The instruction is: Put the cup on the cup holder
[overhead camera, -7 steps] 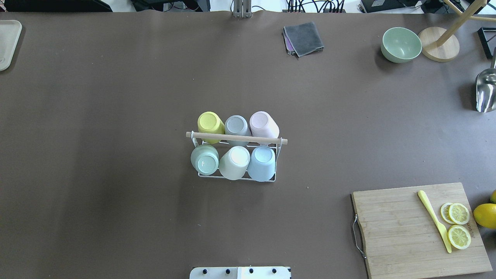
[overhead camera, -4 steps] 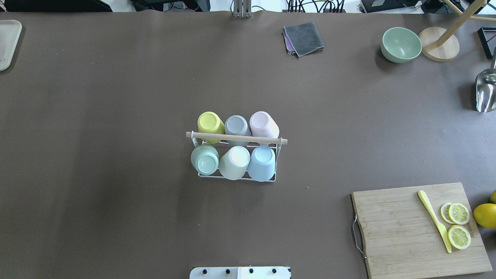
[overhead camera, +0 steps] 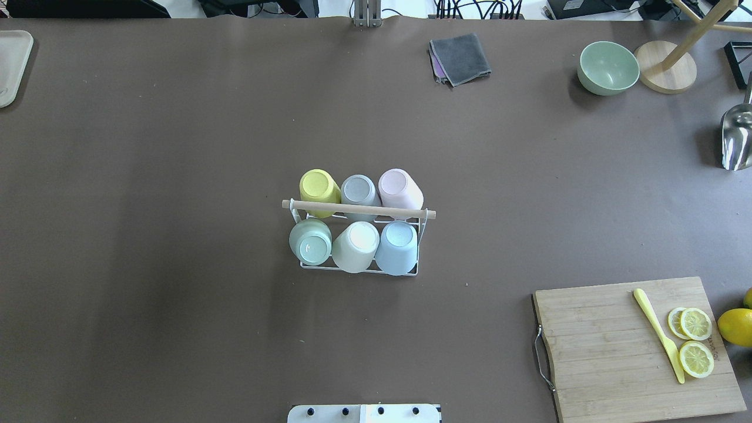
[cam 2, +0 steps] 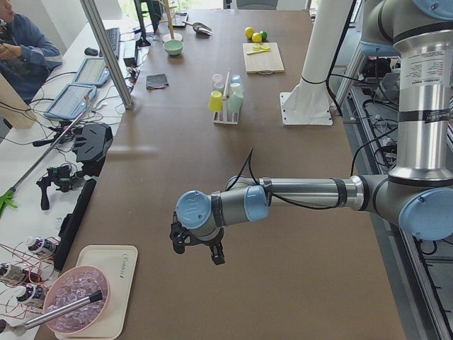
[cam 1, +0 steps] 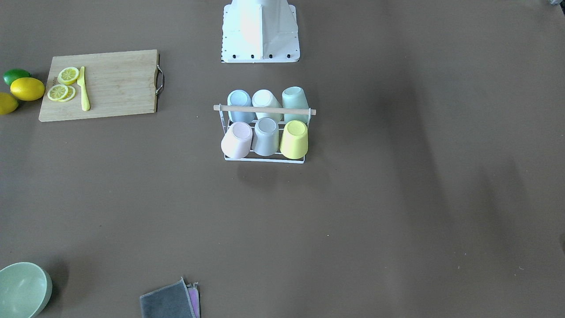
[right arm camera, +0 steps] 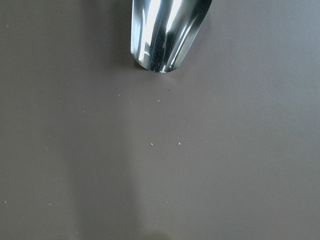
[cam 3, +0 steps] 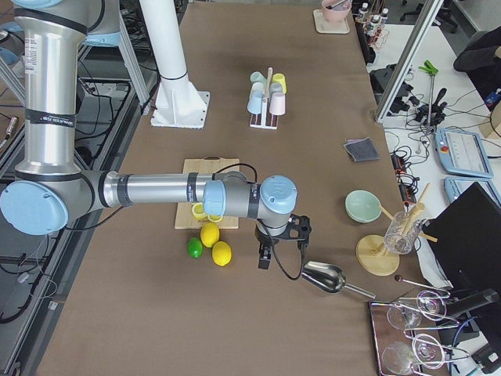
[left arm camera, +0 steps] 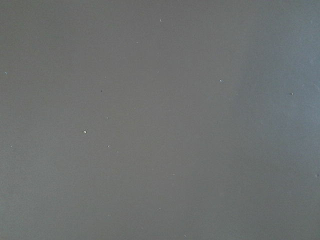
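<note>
The cup holder (overhead camera: 358, 208) is a white wire rack with a wooden rod on top, at the table's middle; it also shows as the cup holder (cam 1: 265, 110). Several cups sit upside down on its prongs in two rows, among them a yellow cup (overhead camera: 319, 187), a pink cup (overhead camera: 399, 187) and a blue cup (overhead camera: 397, 247). No loose cup shows. My left gripper (cam 2: 197, 251) hangs over bare table far from the rack, and my right gripper (cam 3: 274, 252) is near a metal scoop (right arm camera: 165, 35). Each shows only in a side view, and both are open.
A cutting board (overhead camera: 640, 346) with lemon slices and a yellow knife (overhead camera: 658, 335) lies at the near right, with lemons (overhead camera: 735, 326) beside it. A green bowl (overhead camera: 608, 67), a wooden stand (overhead camera: 665, 66), a grey cloth (overhead camera: 460, 59) and a tray (overhead camera: 12, 64) line the far edge.
</note>
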{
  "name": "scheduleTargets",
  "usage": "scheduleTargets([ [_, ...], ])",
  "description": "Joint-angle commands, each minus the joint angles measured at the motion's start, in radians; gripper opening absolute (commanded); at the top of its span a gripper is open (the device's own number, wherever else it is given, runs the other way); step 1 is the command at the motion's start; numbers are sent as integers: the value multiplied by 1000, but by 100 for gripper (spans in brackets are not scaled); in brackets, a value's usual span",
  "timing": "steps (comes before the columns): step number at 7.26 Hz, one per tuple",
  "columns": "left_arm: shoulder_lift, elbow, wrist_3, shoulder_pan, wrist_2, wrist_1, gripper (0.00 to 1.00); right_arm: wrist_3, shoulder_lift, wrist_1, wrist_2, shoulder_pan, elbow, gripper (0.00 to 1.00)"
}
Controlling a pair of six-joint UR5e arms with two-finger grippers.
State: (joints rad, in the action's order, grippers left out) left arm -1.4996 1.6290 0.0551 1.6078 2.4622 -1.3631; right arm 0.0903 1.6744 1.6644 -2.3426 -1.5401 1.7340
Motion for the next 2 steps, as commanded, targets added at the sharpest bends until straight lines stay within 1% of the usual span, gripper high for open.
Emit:
scheduleTargets([
  [1, 9, 0, -1, 0, -14, -57, 98, 0, -5, 0, 0, 0, -5, 100],
  [2, 3, 6, -1, 0, -81, -74, 98, 2, -5, 0, 0, 0, -5, 100],
])
